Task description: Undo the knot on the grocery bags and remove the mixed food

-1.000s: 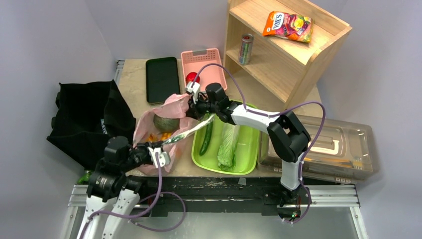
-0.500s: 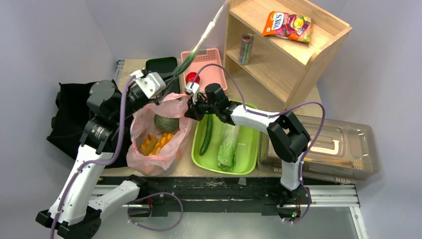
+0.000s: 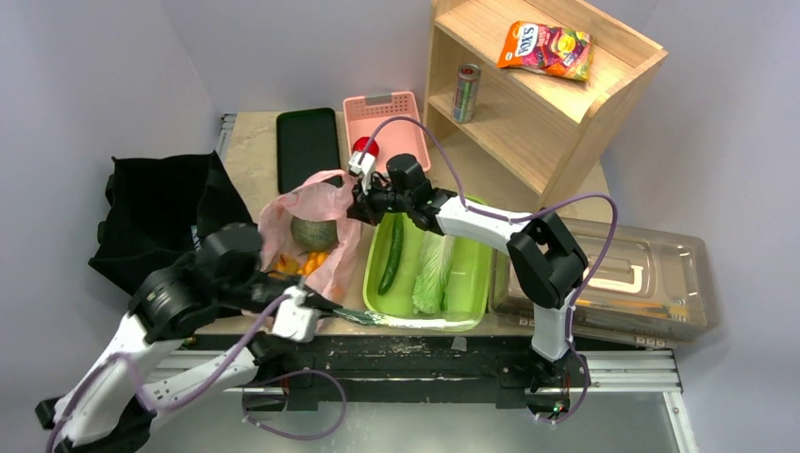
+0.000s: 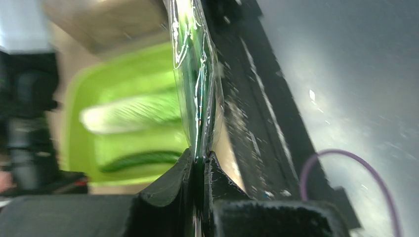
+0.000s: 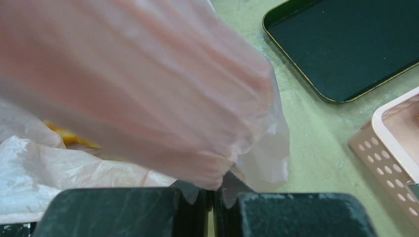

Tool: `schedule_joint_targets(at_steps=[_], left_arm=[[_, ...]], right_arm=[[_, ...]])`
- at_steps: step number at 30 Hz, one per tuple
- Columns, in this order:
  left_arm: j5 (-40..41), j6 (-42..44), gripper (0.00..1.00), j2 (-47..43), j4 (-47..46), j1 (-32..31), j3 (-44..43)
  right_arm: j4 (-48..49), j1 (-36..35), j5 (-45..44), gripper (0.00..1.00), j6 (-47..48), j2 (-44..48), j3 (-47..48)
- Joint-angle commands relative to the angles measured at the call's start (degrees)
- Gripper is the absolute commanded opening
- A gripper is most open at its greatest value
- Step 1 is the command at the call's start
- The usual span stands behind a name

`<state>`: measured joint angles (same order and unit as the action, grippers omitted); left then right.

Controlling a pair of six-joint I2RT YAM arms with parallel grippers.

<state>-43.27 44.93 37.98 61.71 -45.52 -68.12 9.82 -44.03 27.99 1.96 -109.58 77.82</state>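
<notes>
The left arm (image 3: 113, 363) and right arm (image 3: 472, 219) share white links, black joints, purple cables (image 3: 408, 121).

Left wrist view: green tub (image 4: 118, 64), napa cabbage (image 4: 128, 113) and cucumber (image 4: 141, 160) all smeared by blur. Wrapped stalks (image 4: 195, 74) run off the top edge

Right wrist view: pink bag (image 5: 128, 84) out of focus close to the lens. Orange food (image 5: 66, 136) only a sliver under the film, kind unclear. Dark tray (image 5: 356, 44) and pink basket (image 5: 383, 148) cut by the right edge

Top view: red item (image 3: 366, 146) half hidden behind right gripper (image 3: 358, 209), too small to name. Left arm (image 3: 141, 340) cut off at the bottom edge
</notes>
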Motion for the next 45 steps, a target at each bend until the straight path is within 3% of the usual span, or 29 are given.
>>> schedule_joint_targets(at_steps=[1, 4, 7, 13, 16, 18, 22, 28, 30, 32, 34, 35, 37, 40, 42, 43, 45], left_arm=[[7.2, -1.7, 0.0, 14.4, 10.3, -1.8, -3.7], [10.2, -8.5, 0.0, 28.3, 15.8, -2.3, -11.7], [14.7, -20.1, 0.0, 35.8, 11.9, -2.4, -15.5], [33.4, -41.3, 0.0, 29.5, -17.8, -3.0, -4.0], [40.2, -45.4, 0.0, 26.8, -25.2, -5.9, 2.7], [48.8, -48.6, 0.0, 25.2, -31.3, -8.7, 6.7], [61.5, -56.1, 0.0, 29.6, -32.0, -12.8, 6.4], [66.6, -61.7, 0.0, 30.1, -41.7, -14.4, 9.3], [64.9, -61.7, 0.11, 30.9, -44.9, -14.8, 10.2], [62.5, -60.0, 0.31, 31.5, -46.3, -15.6, 11.2], [61.3, -59.3, 0.59, 30.7, -46.2, -16.1, 12.6], [60.0, -58.2, 0.66, 30.0, -45.6, -16.2, 13.1], [57.0, -55.6, 0.73, 27.6, -43.3, -16.3, 13.6], [50.6, -50.9, 0.77, 21.8, -37.8, -16.2, 14.0], [45.9, -47.3, 0.9, 16.0, -33.4, -16.2, 13.7], [42.7, -44.7, 0.98, 12.6, -29.9, -16.0, 12.6], [29.1, -37.5, 1.0, 7.7, -22.6, -12.7, 8.6]], right_arm=[[0.6, -0.7, 0.0, 0.0, 1.4, 0.6, 1.2], [1.0, -0.9, -0.5, 0.0, 1.5, 1.1, 0.5], [1.1, -0.9, -0.9, 0.0, 1.5, 1.4, 0.5], [0.9, -0.9, -0.7, 0.0, 1.6, 1.6, 0.3], [0.9, -0.9, -0.7, 0.0, 1.8, 1.8, 0.2], [1.0, -0.9, -0.5, 0.0, 1.8, 1.8, 0.2], [0.9, -0.9, -0.6, 0.0, 1.6, 1.6, 0.4], [0.5, -0.8, -0.9, 0.0, 1.2, 1.6, 1.0], [0.4, -0.9, -0.8, 0.0, 1.1, 1.5, 1.0], [0.5, -1.0, -0.8, 0.0, 1.1, 1.5, 0.9], [0.5, -0.9, -1.0, 0.0, 1.0, 1.5, 0.9], [0.7, -1.0, -0.9, 0.0, 1.0, 1.5, 0.8], [0.8, -0.9, -0.9, 0.0, 0.9, 1.3, 0.9], [0.9, -0.9, -0.7, 0.0, 0.9, 1.1, 1.2], [1.2, -0.8, -0.4, 0.0, 0.9, 1.1, 1.2], [1.2, -0.9, -0.3, 0.0, 0.8, 1.1, 1.2], [1.3, -0.9, -0.4, 0.0, 0.8, 1.4, 1.2]])
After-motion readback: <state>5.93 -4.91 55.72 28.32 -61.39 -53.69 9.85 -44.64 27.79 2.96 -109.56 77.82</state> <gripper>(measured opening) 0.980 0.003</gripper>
